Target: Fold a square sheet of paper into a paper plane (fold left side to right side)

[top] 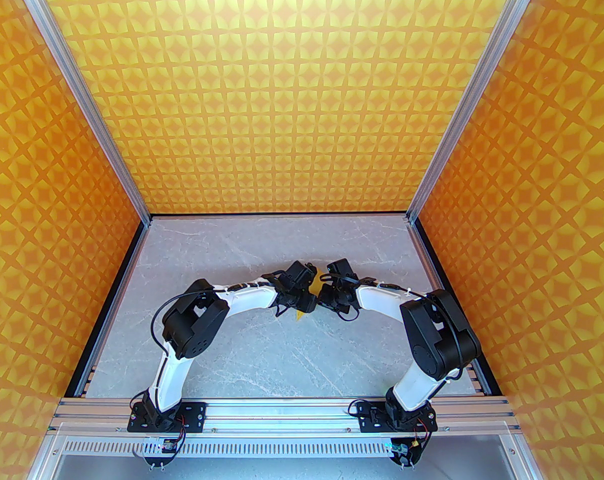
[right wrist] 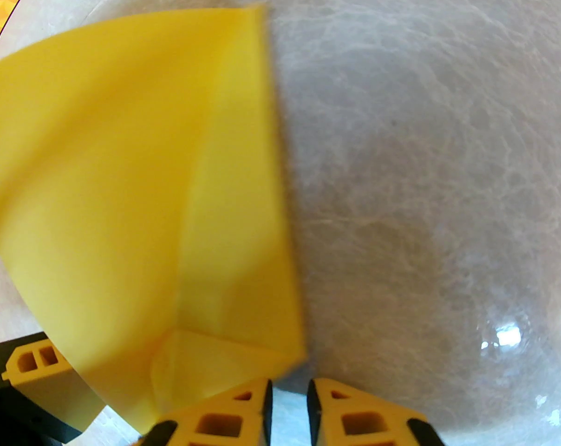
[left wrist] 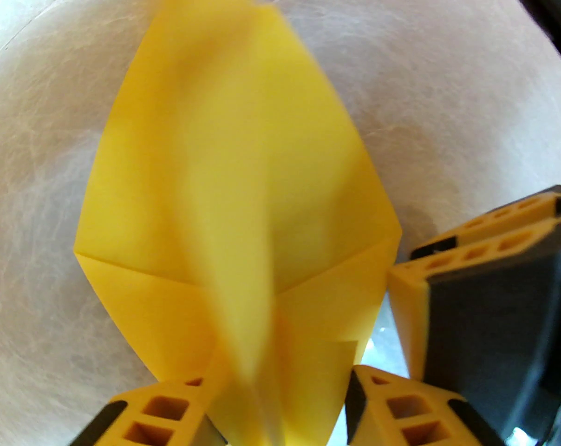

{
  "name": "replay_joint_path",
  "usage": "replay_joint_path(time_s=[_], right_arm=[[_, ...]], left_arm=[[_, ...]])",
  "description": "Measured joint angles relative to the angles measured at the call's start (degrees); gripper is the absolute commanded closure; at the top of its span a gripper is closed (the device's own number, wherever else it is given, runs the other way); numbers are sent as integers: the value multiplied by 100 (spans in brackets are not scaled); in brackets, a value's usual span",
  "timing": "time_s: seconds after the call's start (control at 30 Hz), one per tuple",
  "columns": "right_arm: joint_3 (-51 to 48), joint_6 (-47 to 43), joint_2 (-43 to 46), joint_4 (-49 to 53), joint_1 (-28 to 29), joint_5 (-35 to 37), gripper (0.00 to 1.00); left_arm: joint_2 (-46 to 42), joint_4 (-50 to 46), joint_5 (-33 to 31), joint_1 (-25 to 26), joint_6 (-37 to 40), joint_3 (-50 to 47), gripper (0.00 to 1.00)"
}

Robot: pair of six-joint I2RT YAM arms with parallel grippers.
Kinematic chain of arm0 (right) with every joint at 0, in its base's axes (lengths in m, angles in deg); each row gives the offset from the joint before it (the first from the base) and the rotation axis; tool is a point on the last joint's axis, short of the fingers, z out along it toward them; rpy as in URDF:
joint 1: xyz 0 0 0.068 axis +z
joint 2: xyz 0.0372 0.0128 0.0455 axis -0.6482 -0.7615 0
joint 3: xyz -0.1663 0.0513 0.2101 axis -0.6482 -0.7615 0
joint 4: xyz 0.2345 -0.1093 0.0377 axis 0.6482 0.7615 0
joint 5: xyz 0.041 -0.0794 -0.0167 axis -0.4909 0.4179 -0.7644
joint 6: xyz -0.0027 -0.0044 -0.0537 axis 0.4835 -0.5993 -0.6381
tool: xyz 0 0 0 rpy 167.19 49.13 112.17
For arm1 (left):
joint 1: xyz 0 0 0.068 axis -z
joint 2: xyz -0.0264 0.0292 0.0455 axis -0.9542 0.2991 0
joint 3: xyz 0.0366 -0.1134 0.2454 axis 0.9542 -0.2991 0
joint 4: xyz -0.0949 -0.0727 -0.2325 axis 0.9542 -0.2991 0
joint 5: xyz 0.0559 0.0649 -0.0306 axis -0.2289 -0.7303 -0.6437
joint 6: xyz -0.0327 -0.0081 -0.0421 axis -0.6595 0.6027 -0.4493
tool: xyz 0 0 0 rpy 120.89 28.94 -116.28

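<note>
**Top external:** The left end effector and right end effector are set tip to tip at mid-worktop, over the yellow paper plane.

**Left wrist:** The kite-shaped plane is laid on the worktop. A blurred flap is raised between the left fingers, which are held apart, released.

**Right wrist:** The right fingers are narrowly parted, with nothing clasped. The plane's corner is found just beside their tips.

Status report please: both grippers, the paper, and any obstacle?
Left gripper open, raised flap of paper between the jaws. Right gripper narrowly open, empty, at paper's edge. Paper partly folded, on table. Grippers crowded close.
</note>
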Motion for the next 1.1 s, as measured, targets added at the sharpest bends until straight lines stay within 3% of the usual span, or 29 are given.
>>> replay_joint_path(time_s=[0.13,0.17,0.5,0.83,0.93,1.0,1.1], right_arm=[[-22,-2,20,-15,-33,-20,76],[-33,0,35,-31,-37,-37,76],[-367,-2,544,-37,-345,17,70],[-610,-4,1239,-7,-796,48,67],[-680,-4,1237,-11,-807,44,67],[-713,-2,1237,0,-807,42,67],[-715,-4,1237,-7,-807,42,67]], left_arm=[[0,-22,-90,35,24,7,62],[0,-22,-105,35,26,7,67],[37,-160,-258,57,17,116,77],[175,-273,-308,68,9,330,66],[247,-348,-328,72,28,470,73],[267,-378,-382,79,0,498,84],[267,-442,-485,83,28,498,87]])
